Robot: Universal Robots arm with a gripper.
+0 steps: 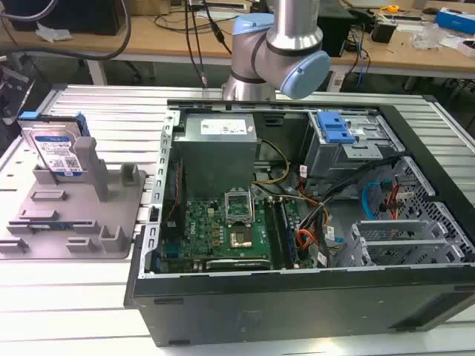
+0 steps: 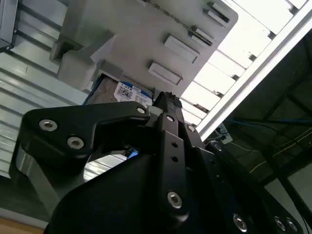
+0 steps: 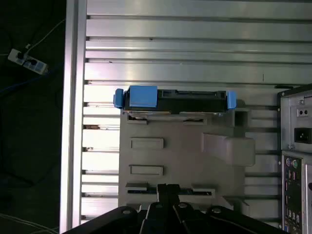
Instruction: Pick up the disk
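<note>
Blue-railed disk (image 1: 56,152), barcode label (image 1: 61,159) showing, stands in the grey fixture (image 1: 70,215); end effector (image 3: 167,186) closed, empty.

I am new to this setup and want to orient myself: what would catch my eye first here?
The open computer case, its green motherboard exposed, takes up the middle of the exterior view. At that view's left, the disk stands on edge in a grey slotted fixture. The robot arm rises behind the case.
</note>
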